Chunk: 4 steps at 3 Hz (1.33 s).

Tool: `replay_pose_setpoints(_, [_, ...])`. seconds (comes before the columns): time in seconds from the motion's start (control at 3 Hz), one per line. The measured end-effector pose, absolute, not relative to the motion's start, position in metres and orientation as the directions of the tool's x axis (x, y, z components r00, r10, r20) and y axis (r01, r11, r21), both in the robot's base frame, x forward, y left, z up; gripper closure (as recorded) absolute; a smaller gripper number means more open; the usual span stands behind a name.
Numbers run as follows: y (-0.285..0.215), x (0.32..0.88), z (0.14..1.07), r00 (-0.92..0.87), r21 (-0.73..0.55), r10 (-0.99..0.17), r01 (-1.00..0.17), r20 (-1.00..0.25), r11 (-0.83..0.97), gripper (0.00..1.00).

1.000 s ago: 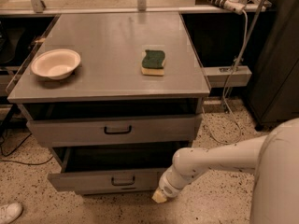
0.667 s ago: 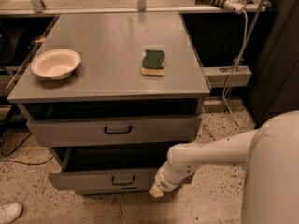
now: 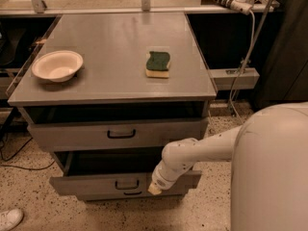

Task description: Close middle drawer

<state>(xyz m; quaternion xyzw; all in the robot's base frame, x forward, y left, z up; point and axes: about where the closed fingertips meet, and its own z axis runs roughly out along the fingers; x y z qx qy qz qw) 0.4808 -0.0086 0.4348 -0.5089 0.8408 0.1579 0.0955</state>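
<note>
The middle drawer (image 3: 91,184) is a wide grey drawer with a shallow front panel and a small black bar handle (image 3: 127,184). It stands pulled out, and its dark tray shows behind the panel. My gripper (image 3: 155,188) is at the end of the white arm, low at the right part of this drawer's front panel. It touches or nearly touches the panel, to the right of the handle.
The top drawer (image 3: 120,134), with a taller front panel, stands slightly open above. A white bowl (image 3: 57,65) and a green and yellow sponge (image 3: 158,64) sit on the cabinet top (image 3: 110,42). A white shoe (image 3: 9,219) lies on the floor at the left. My white body (image 3: 272,172) fills the right.
My gripper has moved left and slightly up along the middle drawer's front panel. The drawer itself has not visibly shifted.
</note>
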Motion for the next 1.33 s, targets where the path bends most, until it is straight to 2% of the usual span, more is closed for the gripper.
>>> replay_pose_setpoints(0.33, [0.0023, 0.492, 0.4356, -0.445, 0.149, -0.831, -0.896, -0.334, 0.419, 0.82])
replay_pose_setpoints(1.33, [0.0025, 0.492, 0.4355, -0.444, 0.149, -0.831, -0.896, -0.334, 0.419, 0.12])
